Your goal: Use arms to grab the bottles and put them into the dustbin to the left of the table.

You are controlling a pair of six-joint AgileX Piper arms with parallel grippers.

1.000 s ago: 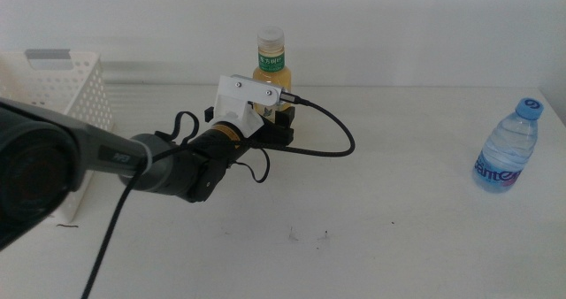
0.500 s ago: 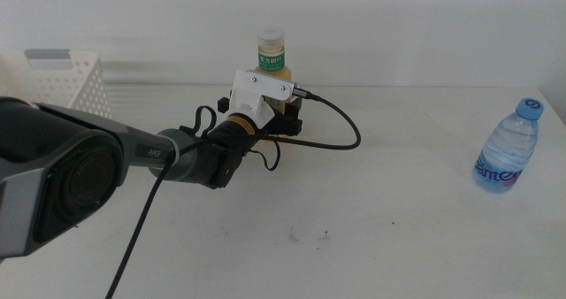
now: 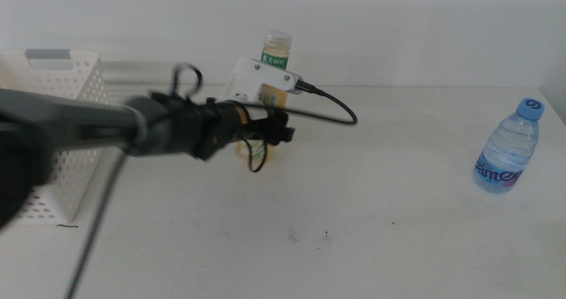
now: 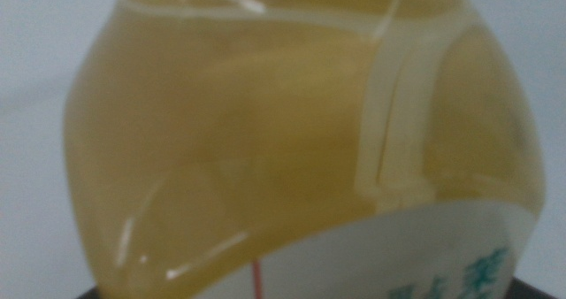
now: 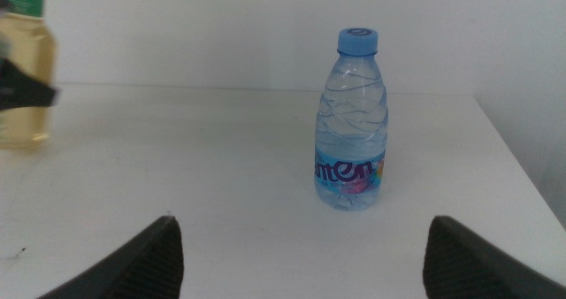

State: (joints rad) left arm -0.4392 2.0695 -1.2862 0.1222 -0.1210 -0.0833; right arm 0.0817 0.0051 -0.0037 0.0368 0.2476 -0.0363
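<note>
The yellow tea bottle [image 3: 276,62] with its white cap and green label is held tilted in my left gripper at the back middle of the table [image 3: 371,210]. My left gripper [image 3: 265,131] reaches in from the left and is shut on the bottle's lower body. The bottle's yellow body [image 4: 265,140] fills the left wrist view. The clear water bottle [image 3: 506,149] with a blue cap stands at the far right, and it also shows upright in the right wrist view [image 5: 352,126]. My right gripper [image 5: 305,264] is open and short of it. The white dustbin [image 3: 53,95] stands at the left. The red can is out of view.
The left arm's black cable [image 3: 332,104] loops out to the right of the tea bottle. A few dark specks [image 3: 305,237] lie on the table's front middle. The tea bottle also shows far off in the right wrist view [image 5: 22,78].
The left arm has swung up and flattened, now blurred with motion. Its gripper has closed in around the tea bottle, and the bottle has shifted slightly to the right.
</note>
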